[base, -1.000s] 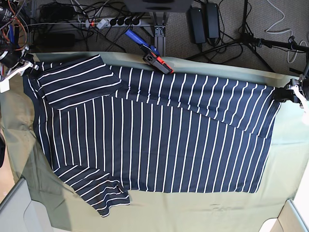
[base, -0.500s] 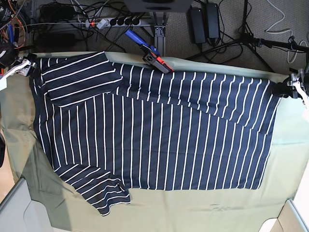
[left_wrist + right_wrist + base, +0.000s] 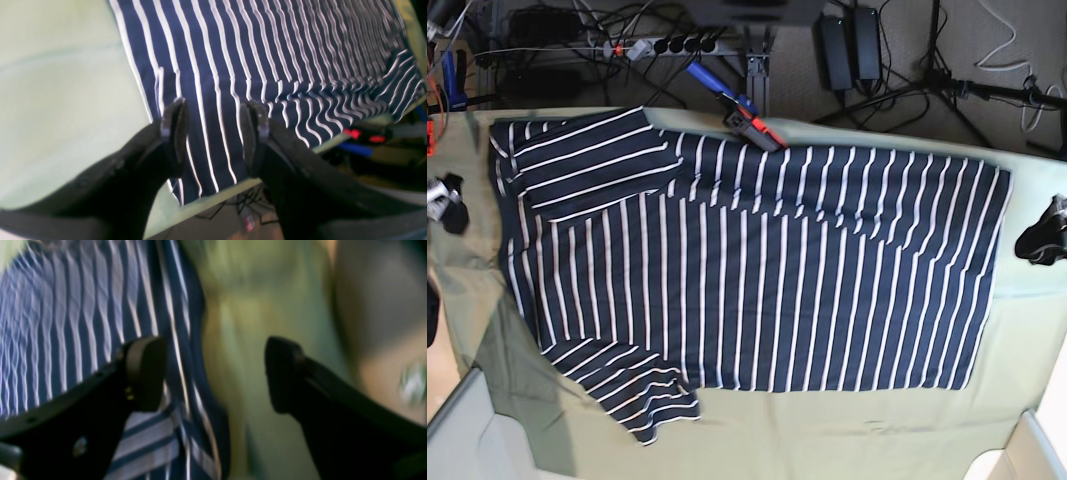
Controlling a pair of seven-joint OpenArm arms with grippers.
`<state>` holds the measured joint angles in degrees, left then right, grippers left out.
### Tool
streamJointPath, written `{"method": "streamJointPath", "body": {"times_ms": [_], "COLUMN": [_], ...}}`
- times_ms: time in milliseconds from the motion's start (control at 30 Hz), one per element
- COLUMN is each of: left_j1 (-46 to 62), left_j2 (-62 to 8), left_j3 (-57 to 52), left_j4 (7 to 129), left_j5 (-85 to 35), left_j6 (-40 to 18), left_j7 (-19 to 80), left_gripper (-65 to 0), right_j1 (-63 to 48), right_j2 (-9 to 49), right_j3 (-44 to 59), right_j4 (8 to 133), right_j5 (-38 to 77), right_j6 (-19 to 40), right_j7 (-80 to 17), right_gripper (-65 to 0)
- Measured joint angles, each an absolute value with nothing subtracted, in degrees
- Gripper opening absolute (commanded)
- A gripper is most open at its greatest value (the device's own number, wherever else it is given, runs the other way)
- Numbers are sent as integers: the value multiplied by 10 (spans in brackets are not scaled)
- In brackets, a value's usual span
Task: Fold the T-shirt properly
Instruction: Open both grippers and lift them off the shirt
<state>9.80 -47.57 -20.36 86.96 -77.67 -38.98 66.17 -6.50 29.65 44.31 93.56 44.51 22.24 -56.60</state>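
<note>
Wrist views alone show left gripper [image 3: 213, 136] and right gripper [image 3: 213, 373] gaping, empty; the T-shirt [image 3: 757, 280], gripped earlier, lies released

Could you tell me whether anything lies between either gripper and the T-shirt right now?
Nothing visible does. The left gripper hangs open well above the table beside the T-shirt, and the right gripper, also open, sits beside the shirt's edge with only bare green cloth around it.

I can read no text, brand, number or sign anywhere I look. A small red tag [image 3: 249, 222] lies on the floor below the desk edge, its markings too blurred to make out.
</note>
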Motion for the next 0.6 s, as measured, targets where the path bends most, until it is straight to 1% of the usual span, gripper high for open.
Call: {"method": "streamJointPath", "body": {"times_ms": [133,267,400,500,600], "left_j1": [98,100,109,108,108], "left_j2": [-476,-476,-476,-476,-476], "left_j3": [-203,-202,-202,-202,-202], "left_j4": [895,899,898,899,899], "left_j5": [-766,-762,-761,-761,-761], "left_j6": [-390,-390,-390,-390,-390], "left_j7": [664,662,664,664,663], "left_gripper": [-360,-360,-360,-360,-360], "right_j1": [34,147,246,292,307], "right_j2": [321,319,320,320,313], "right_j3": [369,276,205,146,92], "right_j4": [853,715,559,469,430], "right_j5": [380,329,321,317,315], "right_j6": [222,222,220,220,220], "right_j7": [-528,-494,-447,-433,-424], "right_gripper": [-206,-206,-207,-207,-207]}}
